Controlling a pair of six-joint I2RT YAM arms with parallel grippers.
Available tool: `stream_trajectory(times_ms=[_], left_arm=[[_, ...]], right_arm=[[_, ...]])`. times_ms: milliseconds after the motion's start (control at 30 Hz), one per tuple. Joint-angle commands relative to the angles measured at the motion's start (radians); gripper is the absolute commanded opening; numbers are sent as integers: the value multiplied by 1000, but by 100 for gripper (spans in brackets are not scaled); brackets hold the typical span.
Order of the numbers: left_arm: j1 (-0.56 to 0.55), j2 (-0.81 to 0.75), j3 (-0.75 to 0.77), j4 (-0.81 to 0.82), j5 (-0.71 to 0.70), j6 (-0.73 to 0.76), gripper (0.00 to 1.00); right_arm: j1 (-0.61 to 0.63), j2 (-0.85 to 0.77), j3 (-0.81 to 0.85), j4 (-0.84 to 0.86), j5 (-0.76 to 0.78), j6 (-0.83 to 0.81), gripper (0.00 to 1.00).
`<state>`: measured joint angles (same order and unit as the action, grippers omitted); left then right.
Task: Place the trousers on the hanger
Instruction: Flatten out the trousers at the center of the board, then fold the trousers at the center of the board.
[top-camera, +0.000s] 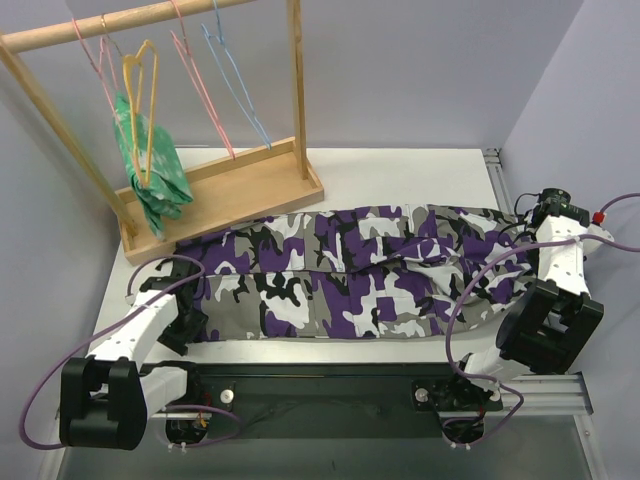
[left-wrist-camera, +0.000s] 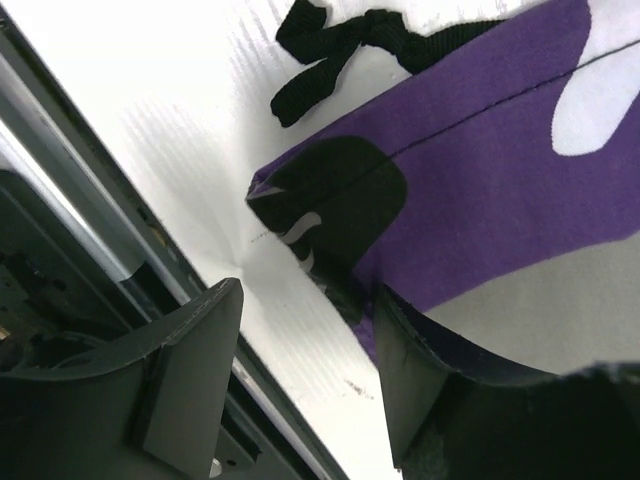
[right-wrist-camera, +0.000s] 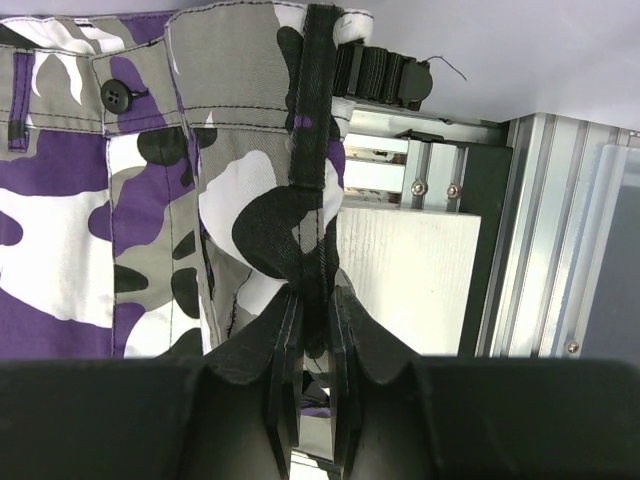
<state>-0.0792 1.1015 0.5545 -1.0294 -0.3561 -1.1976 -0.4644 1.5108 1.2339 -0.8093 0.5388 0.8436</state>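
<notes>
Trousers (top-camera: 350, 270) are lying flat on the table (top-camera: 400, 165), hanger (top-camera: 130, 100) hanging at eleven o'clock. Right gripper (right-wrist-camera: 310, 330) is clamping their waist end; left gripper (left-wrist-camera: 305, 300), jaws apart, is straddling only a hem corner (left-wrist-camera: 300, 200), risking slippage.

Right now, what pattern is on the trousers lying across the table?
The trousers are camouflage in purple, black, white and grey, seen best in the top external view.

The left arm (top-camera: 130, 345) and right arm (top-camera: 562, 262) are white with big black blocks. Purple cables (top-camera: 24, 415) loop behind the dark fingers (left-wrist-camera: 190, 370).
</notes>
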Motion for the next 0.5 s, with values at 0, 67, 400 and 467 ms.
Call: stream_trajectory(times_ms=[0,67,400,467], left_arm=[[-1,14,-36,123,-12,-39,64],[1,30,-51,167,-14,-37,61],[4,110,-71,262,-3,-14,29],[4,100,-73,276,3,-11,22]], right_arm=[[-6,-20,12,1,21,22,0],[-6,-24,12,1,21,20,0],[-17,-63,27,1,33,5,0],[-17,-73,33,-1,32,5,0]])
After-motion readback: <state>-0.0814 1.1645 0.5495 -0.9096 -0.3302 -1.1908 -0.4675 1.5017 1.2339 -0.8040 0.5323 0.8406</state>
